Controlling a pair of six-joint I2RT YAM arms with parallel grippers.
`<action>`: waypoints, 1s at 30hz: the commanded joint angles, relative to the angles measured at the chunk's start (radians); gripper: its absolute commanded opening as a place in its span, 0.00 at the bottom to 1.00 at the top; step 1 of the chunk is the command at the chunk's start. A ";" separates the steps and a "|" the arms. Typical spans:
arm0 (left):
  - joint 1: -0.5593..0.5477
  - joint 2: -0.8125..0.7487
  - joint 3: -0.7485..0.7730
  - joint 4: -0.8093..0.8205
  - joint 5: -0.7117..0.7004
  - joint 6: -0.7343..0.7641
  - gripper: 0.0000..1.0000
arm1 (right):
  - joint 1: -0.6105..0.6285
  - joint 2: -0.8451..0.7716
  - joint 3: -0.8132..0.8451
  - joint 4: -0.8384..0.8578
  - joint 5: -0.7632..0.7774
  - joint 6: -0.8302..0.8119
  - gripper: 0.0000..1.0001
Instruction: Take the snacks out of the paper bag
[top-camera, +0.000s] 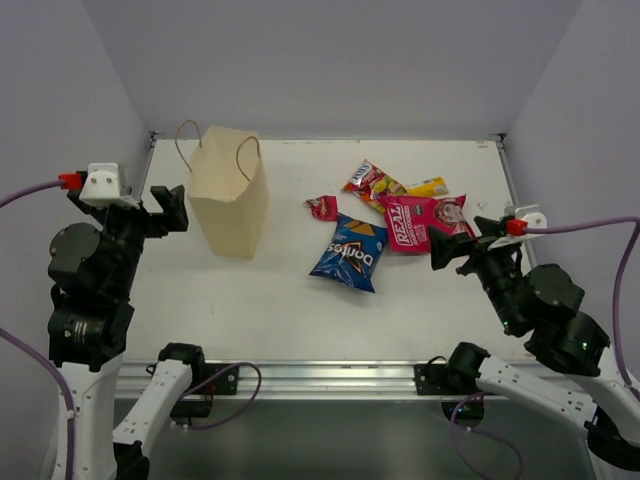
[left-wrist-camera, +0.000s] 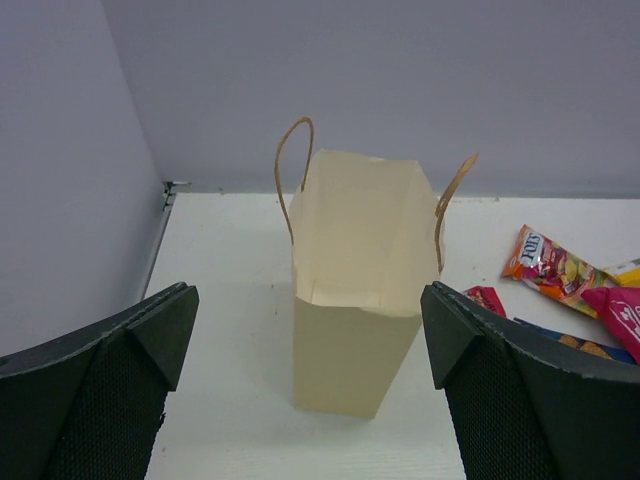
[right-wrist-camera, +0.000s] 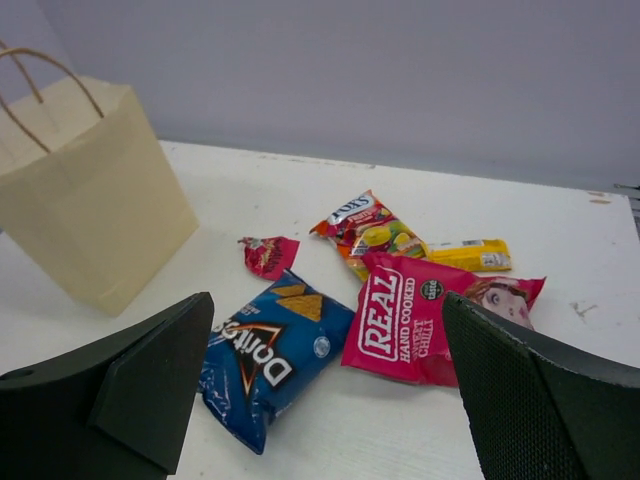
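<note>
The cream paper bag stands upright at the left middle of the table, mouth open; in the left wrist view its inside looks empty. Five snacks lie on the table to its right: a blue Doritos bag, a pink bag, a red-yellow candy pouch, a slim yellow bar and a tiny red wrapper. They also show in the right wrist view, Doritos nearest. My left gripper is open and empty, left of the bag. My right gripper is open and empty, right of the snacks.
The white table is walled by grey panels at the back and sides. A metal rail runs along its near edge.
</note>
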 joint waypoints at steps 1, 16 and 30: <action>-0.039 -0.039 0.030 -0.119 -0.104 0.041 1.00 | -0.002 -0.051 -0.020 0.046 0.142 0.041 0.99; -0.090 -0.082 -0.007 -0.142 -0.201 0.060 1.00 | -0.002 -0.277 -0.135 0.107 0.213 0.008 0.99; -0.096 -0.069 -0.045 -0.096 -0.171 0.049 1.00 | -0.001 -0.395 -0.181 0.106 0.268 -0.035 0.99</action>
